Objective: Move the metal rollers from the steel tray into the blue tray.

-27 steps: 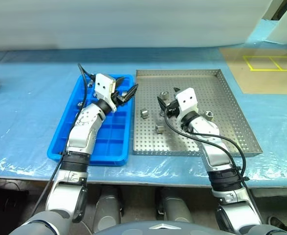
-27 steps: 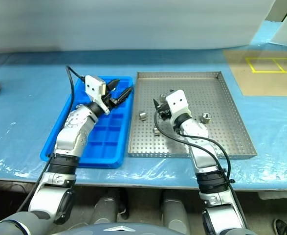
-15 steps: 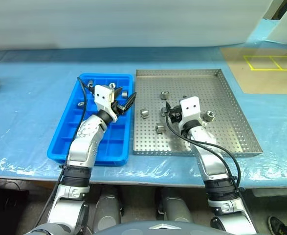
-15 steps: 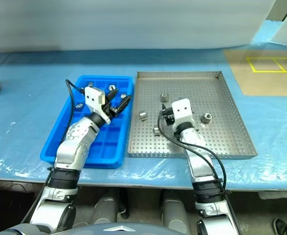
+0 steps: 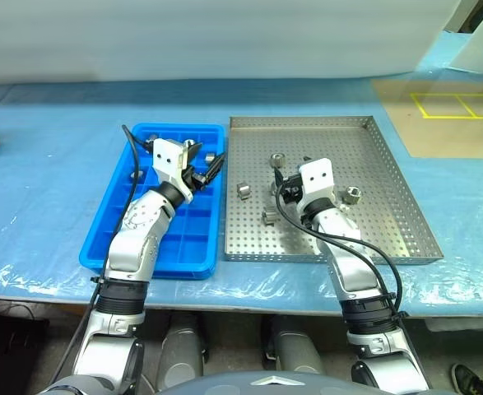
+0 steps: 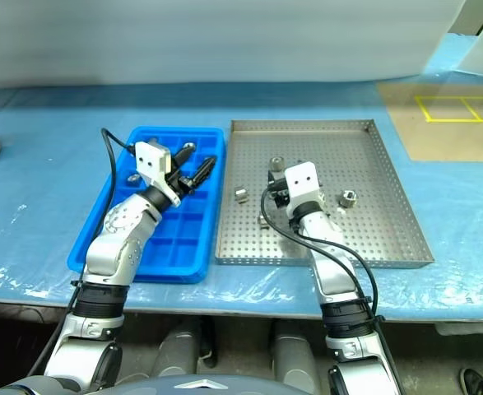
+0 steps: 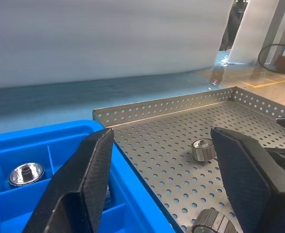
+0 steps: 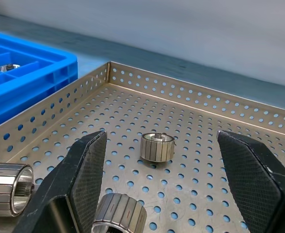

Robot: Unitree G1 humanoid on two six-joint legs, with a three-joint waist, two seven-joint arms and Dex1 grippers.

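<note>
Blue plastic sheeting [image 5: 52, 189] covers your table. Metal rollers [image 5: 277, 160] lie scattered, axes mixed, in the steel tray [image 5: 389, 197], right of the blue tray [image 5: 113, 230]. Left gripper [image 5: 206, 171] and right gripper [image 5: 280, 184] gape empty.

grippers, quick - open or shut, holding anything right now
Left gripper: open, empty, over the blue tray by the steel tray.
Right gripper: open, empty, over the steel tray, a metal roller ahead between its fingers.
</note>
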